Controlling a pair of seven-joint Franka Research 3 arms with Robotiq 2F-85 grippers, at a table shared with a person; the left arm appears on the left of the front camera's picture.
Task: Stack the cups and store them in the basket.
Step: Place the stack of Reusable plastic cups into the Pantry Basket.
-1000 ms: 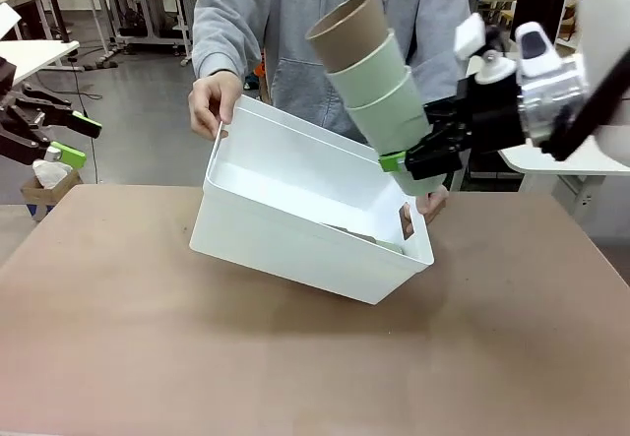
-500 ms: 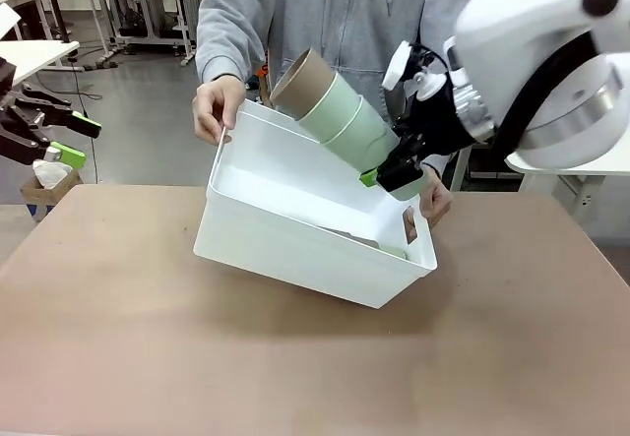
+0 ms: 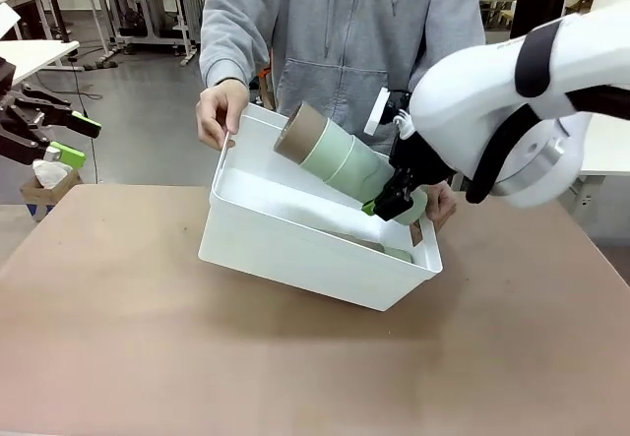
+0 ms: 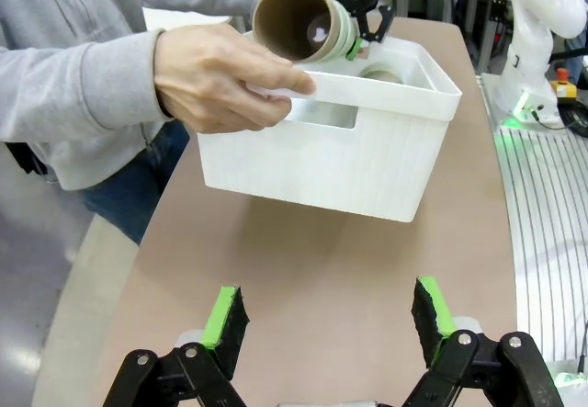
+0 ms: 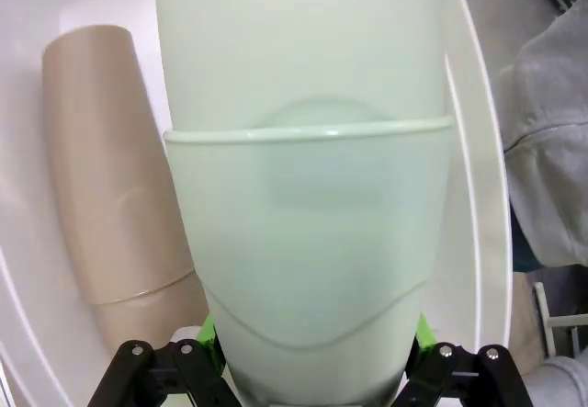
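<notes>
Over the last second the right gripper point(image 3: 394, 203) had swung its stack of cups point(image 3: 333, 155) from steeply raised above the basket point(image 3: 295, 249) down to a shallow slant, so that the stack's lower part now lay inside the basket's rim, mouth end pointing toward the person's side. The gripper was clamped on the narrow base of the outermost mint-green cup; in the right wrist view the green pads point(image 5: 209, 333) pressed either side of that cup point(image 5: 308, 269). A tan-brown cup sat innermost, its open mouth point(image 4: 292, 21) facing the left wrist camera.

The person's hands point(image 3: 220, 111) held the basket at its two ends, tipping it in the air above the table so the opening leaned toward the robot. Another stack of tan-brown cups point(image 5: 115, 177) already lay on its side on the basket floor, just beside the incoming stack.

The left gripper point(image 4: 326, 320) hung with its jaws spread and nothing between them, well apart from the basket.

Judging by this, storing was nearly done: the held stack looked close to resting on the basket floor, with release the remaining step.
</notes>
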